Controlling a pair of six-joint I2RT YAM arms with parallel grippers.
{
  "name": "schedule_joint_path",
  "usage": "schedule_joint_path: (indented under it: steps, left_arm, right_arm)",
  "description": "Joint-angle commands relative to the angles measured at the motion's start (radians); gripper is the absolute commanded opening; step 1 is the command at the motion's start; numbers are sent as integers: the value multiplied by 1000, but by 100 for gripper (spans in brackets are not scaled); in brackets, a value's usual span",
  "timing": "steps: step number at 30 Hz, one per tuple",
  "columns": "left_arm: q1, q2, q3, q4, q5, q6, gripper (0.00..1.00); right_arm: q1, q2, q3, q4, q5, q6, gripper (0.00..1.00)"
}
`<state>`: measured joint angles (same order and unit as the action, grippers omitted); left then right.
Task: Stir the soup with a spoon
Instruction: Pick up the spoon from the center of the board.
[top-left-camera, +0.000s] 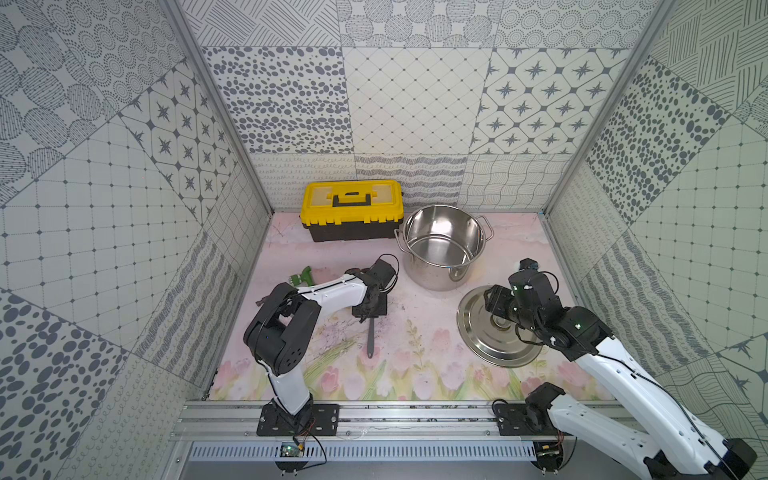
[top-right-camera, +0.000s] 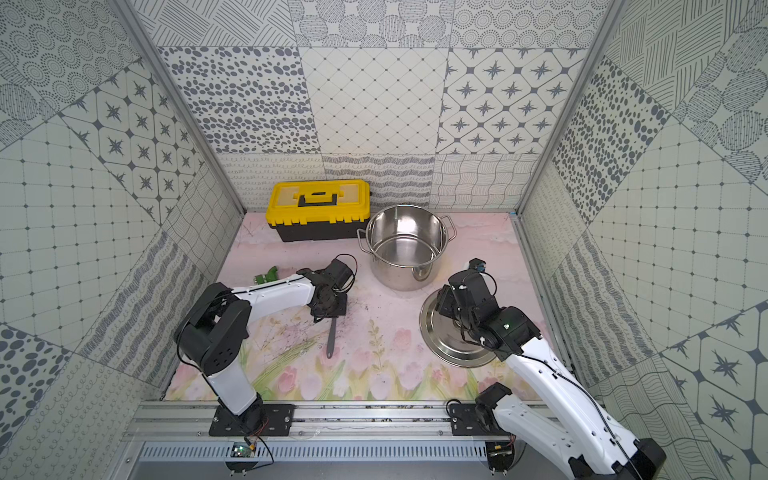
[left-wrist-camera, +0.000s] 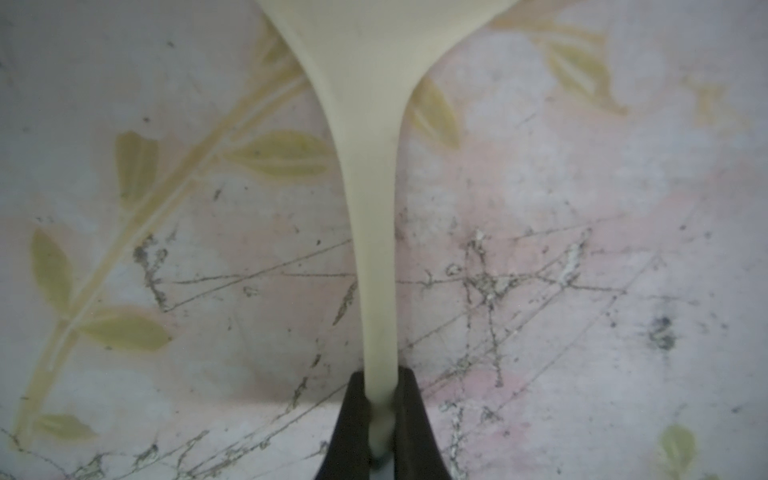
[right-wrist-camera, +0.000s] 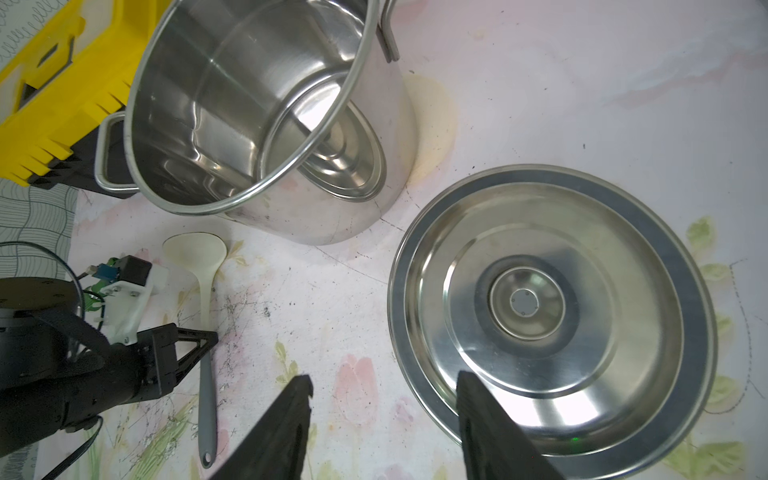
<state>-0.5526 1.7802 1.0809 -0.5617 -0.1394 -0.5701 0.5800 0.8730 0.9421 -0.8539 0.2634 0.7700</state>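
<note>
jaws of left gripper (left-wrist-camera: 382, 386) pinch spoon (left-wrist-camera: 374, 208) at its neck; right gripper (right-wrist-camera: 384, 378) gapes, apparently empty, over lid (right-wrist-camera: 582, 232).

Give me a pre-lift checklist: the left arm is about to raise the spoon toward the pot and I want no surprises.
1. Left gripper shut on the spoon at its cream neck: ok.
2. Pot upright and uncovered: ok.
3. Lid flat beside the pot, apart from it: ok.
4. Right gripper open, empty, above the lid's edge: ok.
5. Something to stir in the pot: not ok, its inside looks empty.
6. Grip firm enough to lift: cannot tell.
</note>
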Motion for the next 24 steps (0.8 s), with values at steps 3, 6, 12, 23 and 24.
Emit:
schedule_joint_path:
  steps: [3,6,12,23,24]
  left_arm:
    - [9,-80,-41,-41,42,-46,0]
    - [9,-178,-53,-89,26,-77,0]
    - [10,-430,-62,-184,20,-131,0]
    - [97,-684,137,-209,241,-435,0]
    - [102,-694,144,-187,256,-477,0]
  right_arm:
    - [46,34,89,18,33,-45,61]
    - [87,67,134,19,44,-71,61]
    - [183,143,209,77,-1,-132,62]
    - [293,252,180,409,-354,-128,78]
    - [297,256,176,437,-373,-114,79]
